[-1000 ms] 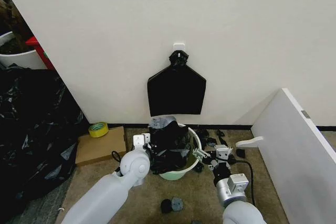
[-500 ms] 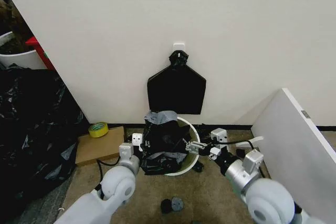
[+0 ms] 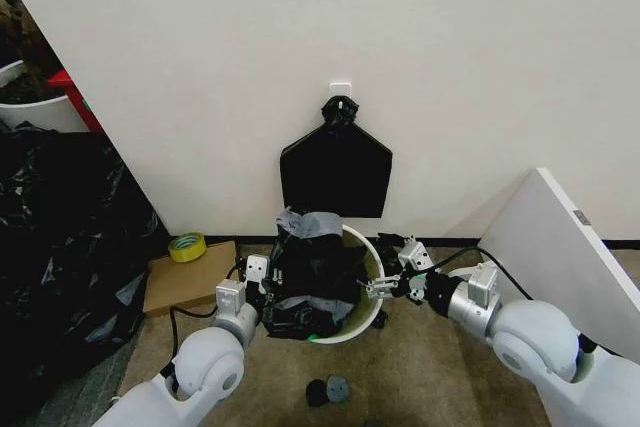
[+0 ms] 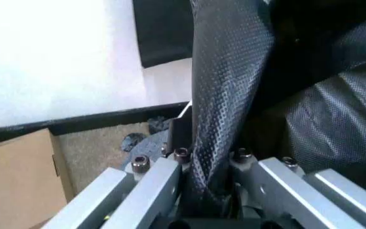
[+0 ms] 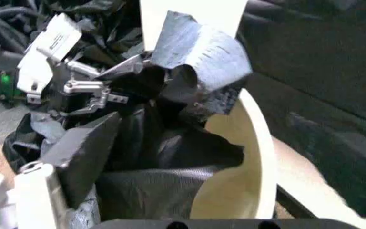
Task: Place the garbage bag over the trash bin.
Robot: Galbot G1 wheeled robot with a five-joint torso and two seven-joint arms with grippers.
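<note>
Only the left gripper's fingers [image 4: 170, 186] clamp garbage bag [image 3: 315, 272].

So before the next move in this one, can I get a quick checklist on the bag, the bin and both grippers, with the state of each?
1. Left gripper clamped on the garbage bag: ok, the left wrist view shows a fold between its jaws.
2. Right gripper holding the bag: not ok; it sits open at the bin's right rim.
3. Trash bin upright: ok.
4. Bag stretched over the whole rim: not ok; the right side of the rim is bare.
5. Bag opened out: not ok, it is bunched in and above the bin.
6. Floor by the bin free of clutter: not ok, small dark objects lie in front.
</note>
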